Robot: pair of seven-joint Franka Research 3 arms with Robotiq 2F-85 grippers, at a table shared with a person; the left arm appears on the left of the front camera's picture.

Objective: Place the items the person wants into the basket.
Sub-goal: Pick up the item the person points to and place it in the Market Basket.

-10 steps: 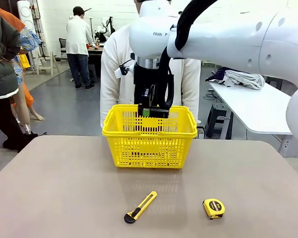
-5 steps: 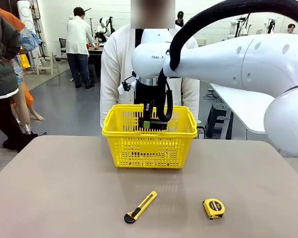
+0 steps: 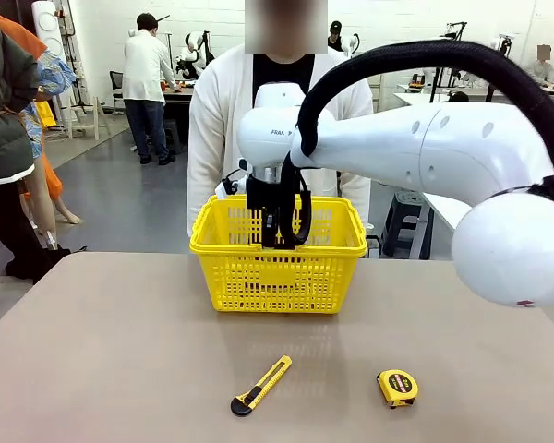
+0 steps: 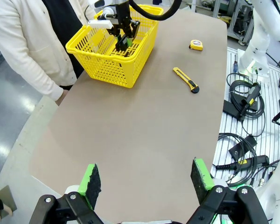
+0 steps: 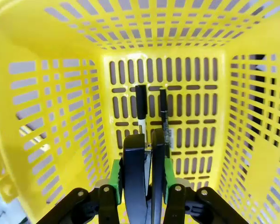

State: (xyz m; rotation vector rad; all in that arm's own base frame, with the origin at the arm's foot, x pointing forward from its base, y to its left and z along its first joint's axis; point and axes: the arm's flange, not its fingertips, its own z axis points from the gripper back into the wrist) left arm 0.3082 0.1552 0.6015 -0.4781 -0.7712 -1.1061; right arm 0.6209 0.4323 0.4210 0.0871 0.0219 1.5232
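My right pincer (image 5: 143, 154), clamped on the stapler (image 5: 135, 168), hangs inside the basket (image 5: 51, 116); marker (image 5: 141, 105) and pen (image 5: 164, 116) lie beyond it. Release remains.

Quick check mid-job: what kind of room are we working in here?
Probably a robotics lab or open workshop floor, not a shop. Other white robot arms stand at far tables, loose black cables and controllers lie beside our grey-brown table, and people work at benches on a bare grey floor.

Robotics lab: white worktables (image 3: 480, 198), floor cables (image 4: 245, 154), concrete floor.
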